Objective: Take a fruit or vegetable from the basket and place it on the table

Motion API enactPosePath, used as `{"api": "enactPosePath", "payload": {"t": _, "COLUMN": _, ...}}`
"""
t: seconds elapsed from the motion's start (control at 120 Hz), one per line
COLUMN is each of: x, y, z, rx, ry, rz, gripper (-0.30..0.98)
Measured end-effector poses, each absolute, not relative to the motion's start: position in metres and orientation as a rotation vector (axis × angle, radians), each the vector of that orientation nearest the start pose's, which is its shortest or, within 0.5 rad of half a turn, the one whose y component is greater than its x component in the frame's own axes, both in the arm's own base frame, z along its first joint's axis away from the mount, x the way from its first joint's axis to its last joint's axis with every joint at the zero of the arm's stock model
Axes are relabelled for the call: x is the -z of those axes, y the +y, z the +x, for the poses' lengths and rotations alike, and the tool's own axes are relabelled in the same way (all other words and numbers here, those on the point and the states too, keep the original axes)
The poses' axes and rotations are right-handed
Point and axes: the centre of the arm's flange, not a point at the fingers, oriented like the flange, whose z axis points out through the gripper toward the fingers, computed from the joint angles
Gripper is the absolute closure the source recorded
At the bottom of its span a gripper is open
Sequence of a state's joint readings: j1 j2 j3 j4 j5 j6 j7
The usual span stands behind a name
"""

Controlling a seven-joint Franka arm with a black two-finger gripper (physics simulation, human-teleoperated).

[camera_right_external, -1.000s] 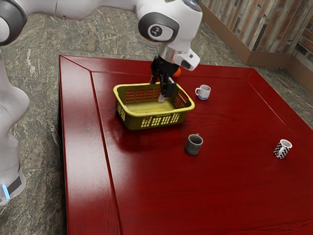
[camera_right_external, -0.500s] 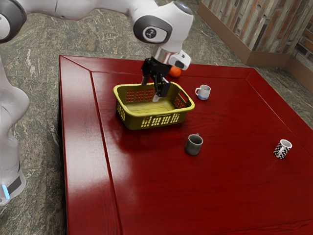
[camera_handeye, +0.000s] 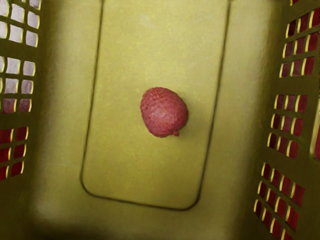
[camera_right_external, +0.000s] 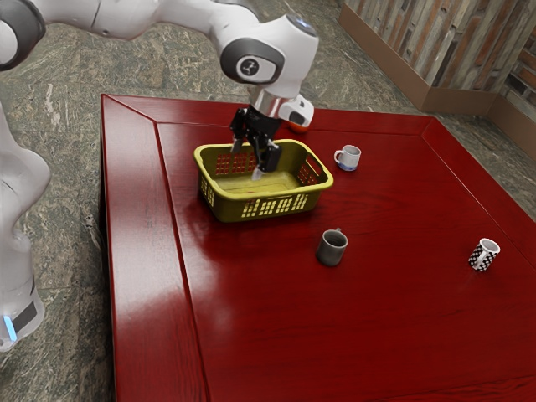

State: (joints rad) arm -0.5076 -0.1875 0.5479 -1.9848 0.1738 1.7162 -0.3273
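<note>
Red table on gray stone floor: fruit in basket, open gripper above

The room has a gray, stone-patterned floor (camera_right_external: 67,126) and, at the exterior view's upper right, a wall (camera_right_external: 452,42) of weathered planks with a brown baseboard. The table (camera_right_external: 377,335) is deep red and glossy, with grooves running just inside its edges.

A yellow-green plastic basket (camera_right_external: 228,207) with lattice sides stands upright on the table. Inside it, a pink-red, bumpy fruit (camera_handeye: 164,112) lies on the basket's bottom, within the molded outline and apart from the walls. A small stub projects from one end of the fruit.

The arm (camera_right_external: 270,54) enters from the exterior view's upper left. Its black gripper (camera_right_external: 246,162) is tilted and points down over the basket's opening. The two fingers stand apart, with nothing gripped. Whether their tips are below the rim cannot be determined.

Also noted on the table: a white mug with a blue base (camera_right_external: 348,157), near the basket; a gray mug (camera_right_external: 332,249), upright; and a black-and-white checkered mug (camera_right_external: 484,255), well apart toward the exterior view's right. An orange round object (camera_right_external: 298,129), partly hidden behind the hand, is beyond the basket.
</note>
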Motion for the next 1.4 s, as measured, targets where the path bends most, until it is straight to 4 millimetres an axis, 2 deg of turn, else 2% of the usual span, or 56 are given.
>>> {"api": "enactPosePath", "payload": {"t": 0.45, "x": -0.505, "y": 0.055, "z": 0.5, "rx": -0.094, "ry": -0.306, "rz": -3.057, "gripper": 0.0}}
{"api": "enactPosePath", "payload": {"t": 0.742, "x": -0.501, "y": 0.056, "z": 0.502, "rx": -0.037, "ry": -0.204, "rz": -3.081, "gripper": 0.0}}
{"api": "enactPosePath", "payload": {"t": 1.4, "x": -0.483, "y": 0.075, "z": 0.5, "rx": -0.001, "ry": -0.127, "rz": -3.102, "gripper": 0.0}}
